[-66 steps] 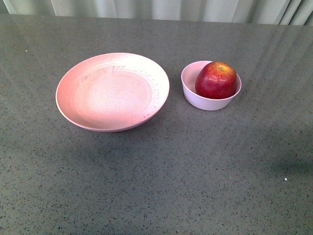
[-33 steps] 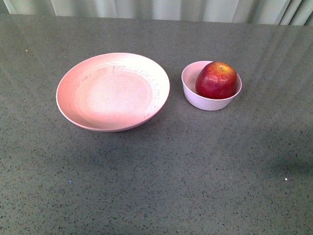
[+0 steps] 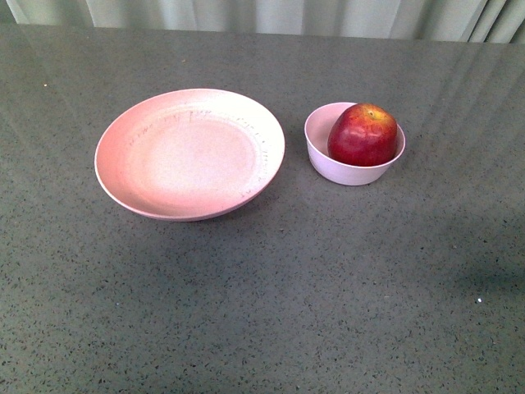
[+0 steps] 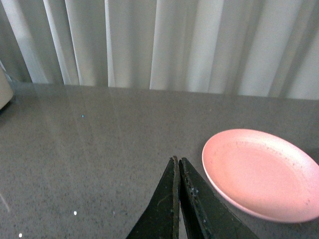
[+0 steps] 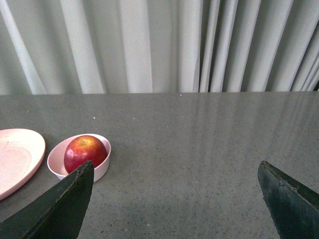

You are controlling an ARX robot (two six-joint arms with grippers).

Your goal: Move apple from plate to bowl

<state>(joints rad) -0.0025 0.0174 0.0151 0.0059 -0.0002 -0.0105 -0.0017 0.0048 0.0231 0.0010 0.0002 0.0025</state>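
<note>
The dark-red apple sits inside the small pale bowl on the grey table, right of the wide salmon-pink plate, which holds nothing. Neither arm shows in the front view. In the left wrist view my left gripper is shut and empty, over the table beside the plate. In the right wrist view my right gripper is wide open and empty, well back from the bowl with the apple in it; the plate's edge shows beside the bowl.
The grey speckled table runs back to pale curtains. A pale object stands at the table's edge in the left wrist view.
</note>
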